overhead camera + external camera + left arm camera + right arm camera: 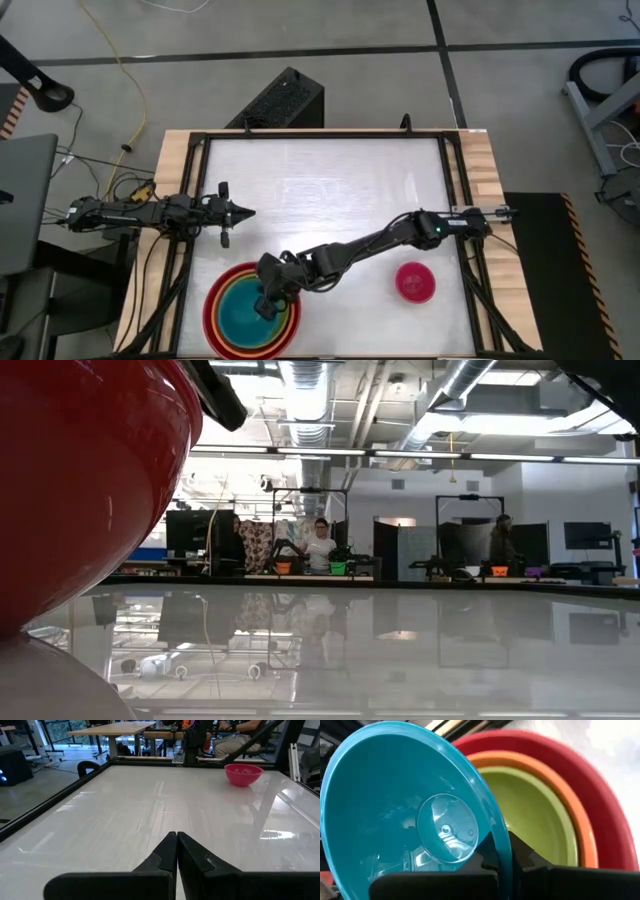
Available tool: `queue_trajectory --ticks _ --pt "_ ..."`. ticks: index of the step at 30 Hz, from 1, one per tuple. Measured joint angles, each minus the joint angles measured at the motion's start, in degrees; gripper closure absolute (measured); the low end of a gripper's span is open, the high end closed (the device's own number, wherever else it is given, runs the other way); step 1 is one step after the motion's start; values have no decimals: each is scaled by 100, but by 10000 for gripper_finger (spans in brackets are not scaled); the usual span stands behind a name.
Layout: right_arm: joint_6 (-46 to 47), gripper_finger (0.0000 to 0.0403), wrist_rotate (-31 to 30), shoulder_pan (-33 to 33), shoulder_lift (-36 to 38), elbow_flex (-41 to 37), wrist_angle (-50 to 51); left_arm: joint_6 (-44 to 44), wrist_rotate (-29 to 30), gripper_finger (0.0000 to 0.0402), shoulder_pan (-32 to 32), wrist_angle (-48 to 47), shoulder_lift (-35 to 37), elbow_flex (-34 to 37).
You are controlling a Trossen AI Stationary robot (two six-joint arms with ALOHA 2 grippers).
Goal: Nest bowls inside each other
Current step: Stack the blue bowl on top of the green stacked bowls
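Note:
Near the table's front edge, left of the middle, a red bowl holds an orange bowl, which holds a lime green bowl. A teal blue bowl sits tilted over the green one, with my right gripper shut on its rim. The red bowl's wall fills the left of the low view. A magenta pink bowl stands alone on its base on the table to the right. My left gripper waits shut at the left side. My right gripper pinches the teal bowl's rim with one finger inside the bowl and one outside. The fingers slant down from the table's right. The bowl tilts in the hold above the green bowl; whether it touches the green bowl cannot be told.
A black frame borders the white table top. The pink bowl is the only thing standing on the right half. Beyond the table's far edge a black box and cables lie on the floor.

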State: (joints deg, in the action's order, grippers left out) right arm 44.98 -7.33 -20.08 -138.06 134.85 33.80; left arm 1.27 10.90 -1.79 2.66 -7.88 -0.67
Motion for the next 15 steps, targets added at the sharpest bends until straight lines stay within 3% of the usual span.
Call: queue_trajectory --ticks 4,15 --pt "57 383 143 -54 -2 -17 142 1 0 401 1 0 0 2" --pt "80 383 -221 -46 0 -118 319 1 0 401 1 0 0 2"
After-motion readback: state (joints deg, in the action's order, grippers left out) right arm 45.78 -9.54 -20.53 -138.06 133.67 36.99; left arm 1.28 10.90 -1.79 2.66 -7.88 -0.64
